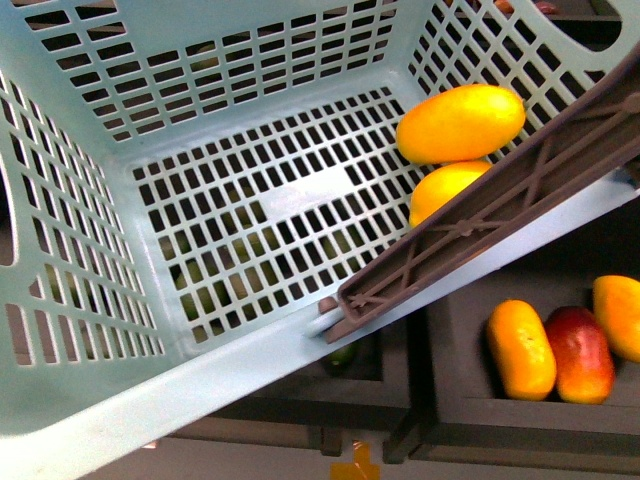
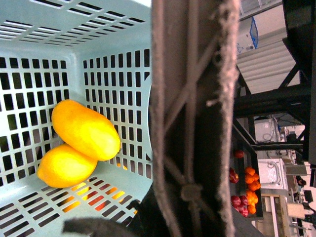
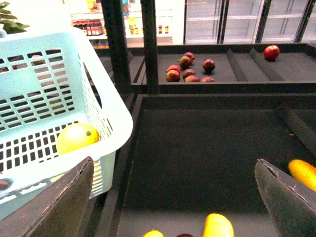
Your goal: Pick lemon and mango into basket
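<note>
The teal basket (image 1: pixel 200 380) fills the front view, tilted. Inside, against its right wall, the long yellow-orange mango (image 1: pixel 460 122) lies on top of the rounder lemon (image 1: pixel 445 190), which my left gripper's brown finger (image 1: pixel 480 215) partly covers. In the left wrist view the mango (image 2: pixel 86 129) rests on the lemon (image 2: pixel 64 165) in a corner of the basket (image 2: pixel 44 74). My left gripper (image 2: pixel 182 207) is shut on the basket's rim. My right gripper (image 3: pixel 173 197) is open beside the basket (image 3: pixel 59 98), over a dark shelf tray, holding nothing.
On the dark shelf (image 1: pixel 470 400) below the basket lie two yellow-orange mangoes (image 1: pixel 520 350) and a red-blushed one (image 1: pixel 580 355). More yellow fruit (image 3: pixel 217 226) lies near my right gripper. Red fruit (image 3: pixel 187 69) sits on the shelf behind. A black upright post (image 3: pixel 116 44) stands beside the basket.
</note>
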Robot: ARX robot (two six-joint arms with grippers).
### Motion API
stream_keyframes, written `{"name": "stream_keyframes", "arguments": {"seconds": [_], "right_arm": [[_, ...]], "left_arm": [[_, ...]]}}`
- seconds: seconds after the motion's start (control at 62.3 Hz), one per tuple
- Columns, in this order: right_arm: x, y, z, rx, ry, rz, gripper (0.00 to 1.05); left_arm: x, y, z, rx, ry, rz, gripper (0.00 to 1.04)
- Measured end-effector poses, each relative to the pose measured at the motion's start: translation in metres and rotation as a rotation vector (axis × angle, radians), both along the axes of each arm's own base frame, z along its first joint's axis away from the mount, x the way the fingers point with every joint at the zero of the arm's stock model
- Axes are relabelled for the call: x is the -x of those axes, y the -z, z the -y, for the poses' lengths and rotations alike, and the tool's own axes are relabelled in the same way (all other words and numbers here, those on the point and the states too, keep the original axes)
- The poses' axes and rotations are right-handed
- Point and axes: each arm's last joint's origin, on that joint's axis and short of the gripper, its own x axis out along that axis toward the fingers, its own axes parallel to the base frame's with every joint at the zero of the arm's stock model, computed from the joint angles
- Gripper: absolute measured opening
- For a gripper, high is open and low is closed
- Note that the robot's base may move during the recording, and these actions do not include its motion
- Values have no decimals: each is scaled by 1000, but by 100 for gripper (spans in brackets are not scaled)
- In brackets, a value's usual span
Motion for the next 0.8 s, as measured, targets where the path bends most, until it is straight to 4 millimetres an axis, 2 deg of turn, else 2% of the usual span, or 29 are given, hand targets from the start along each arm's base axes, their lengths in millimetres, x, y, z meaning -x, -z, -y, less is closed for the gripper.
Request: {"name": "stream_keyframes", "arguments": {"seconds": [0.803], "right_arm": [[0, 0, 0, 1, -2, 1, 96]], "left_arm": [[-2, 0, -3, -12, -21, 8, 5]]}}
